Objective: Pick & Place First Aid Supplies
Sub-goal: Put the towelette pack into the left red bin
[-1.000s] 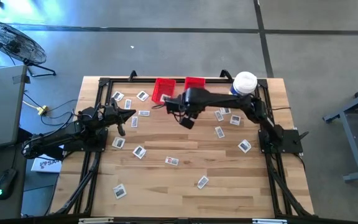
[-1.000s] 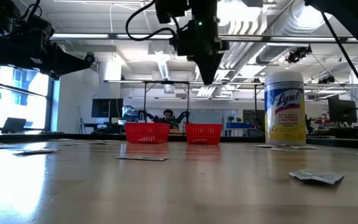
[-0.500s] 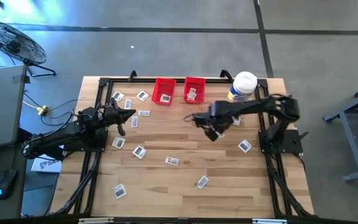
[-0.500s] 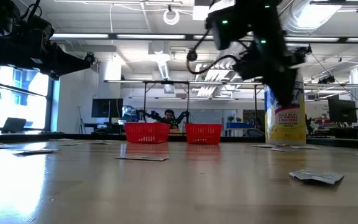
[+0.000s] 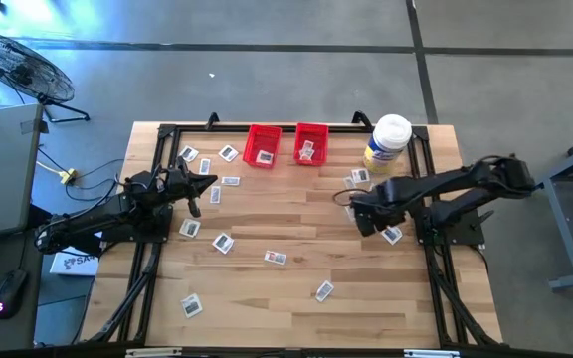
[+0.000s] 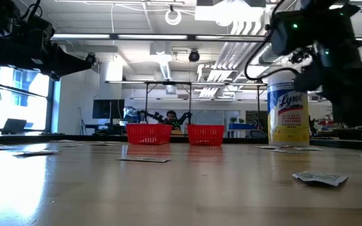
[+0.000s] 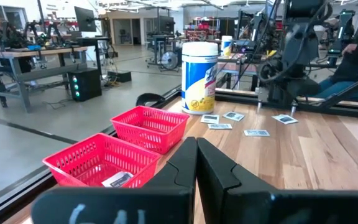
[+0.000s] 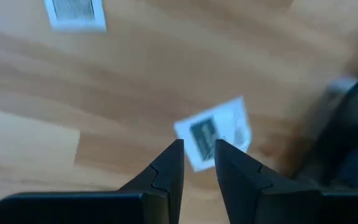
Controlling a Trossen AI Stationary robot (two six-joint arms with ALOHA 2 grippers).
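Right end effector (image 5: 366,221) off bins (image 5: 263,145)

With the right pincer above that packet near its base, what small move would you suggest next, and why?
Probably lower the right pincer straight down onto the packet beneath it. In the wrist view its fingers are parted with nothing between them, and the packet lies flat on the table just past the tips. The left pincer waits shut by the red bins.
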